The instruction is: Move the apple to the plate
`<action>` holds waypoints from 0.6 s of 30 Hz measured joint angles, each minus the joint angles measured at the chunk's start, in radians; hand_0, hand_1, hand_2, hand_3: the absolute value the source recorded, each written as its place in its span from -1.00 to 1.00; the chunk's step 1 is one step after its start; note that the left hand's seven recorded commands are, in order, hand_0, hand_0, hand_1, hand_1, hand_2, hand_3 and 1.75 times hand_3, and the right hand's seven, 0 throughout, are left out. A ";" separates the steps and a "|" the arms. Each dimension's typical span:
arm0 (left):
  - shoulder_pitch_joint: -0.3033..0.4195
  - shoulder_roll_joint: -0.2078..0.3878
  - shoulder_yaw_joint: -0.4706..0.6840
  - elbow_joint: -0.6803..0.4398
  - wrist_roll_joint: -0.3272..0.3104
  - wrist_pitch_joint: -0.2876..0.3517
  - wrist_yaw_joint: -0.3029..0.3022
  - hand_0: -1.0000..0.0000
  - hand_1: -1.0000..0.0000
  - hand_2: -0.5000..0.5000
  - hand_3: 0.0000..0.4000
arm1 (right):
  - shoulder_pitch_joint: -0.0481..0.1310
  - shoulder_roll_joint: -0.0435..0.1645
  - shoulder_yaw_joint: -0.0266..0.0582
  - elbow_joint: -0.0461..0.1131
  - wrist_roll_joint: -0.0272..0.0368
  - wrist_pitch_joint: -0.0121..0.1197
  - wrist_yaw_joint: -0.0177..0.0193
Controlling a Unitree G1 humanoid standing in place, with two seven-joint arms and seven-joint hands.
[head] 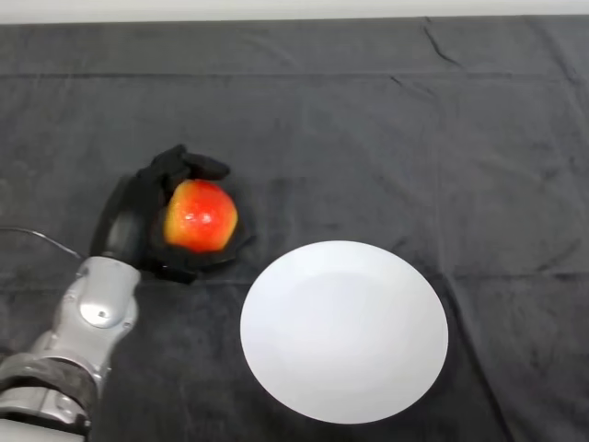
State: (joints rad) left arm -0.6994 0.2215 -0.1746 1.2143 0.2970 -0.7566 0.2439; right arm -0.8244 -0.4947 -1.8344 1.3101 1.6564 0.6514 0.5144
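Dark cloth; hand fingers round apple.

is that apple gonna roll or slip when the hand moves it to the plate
The apple is round and glossy, so it probably rolls if released and may slip. The left hand curls around it, which likely steadies it. The plate looks flat, offering little stop.

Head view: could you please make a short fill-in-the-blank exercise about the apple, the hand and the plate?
1. The left hand has its fingers curled round the ____.
2. The apple is red and ____ in colour.
3. The white plate lies to the robot's ____ of the apple.
4. The plate has ____ on it.

Missing words: apple; yellow; right; nothing
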 measured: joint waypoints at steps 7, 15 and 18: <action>0.000 -0.028 -0.059 -0.036 0.017 -0.043 0.008 -1.00 -1.00 0.00 1.00 | 0.000 0.000 0.0000 0.000 0.0001 0.000 0.0000; 0.001 -0.048 -0.167 -0.041 0.016 -0.055 0.010 -1.00 -1.00 0.00 1.00 | 0.000 0.000 0.0000 0.000 0.0001 0.000 0.0000; 0.001 -0.053 -0.208 -0.046 0.014 -0.057 0.010 -1.00 -1.00 0.00 1.00 | 0.000 0.000 0.0000 0.000 0.0001 0.000 0.0000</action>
State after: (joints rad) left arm -0.6986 0.1685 -0.3825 1.1685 0.3111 -0.8138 0.2536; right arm -0.8244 -0.4948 -1.8344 1.3100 1.6565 0.6514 0.5145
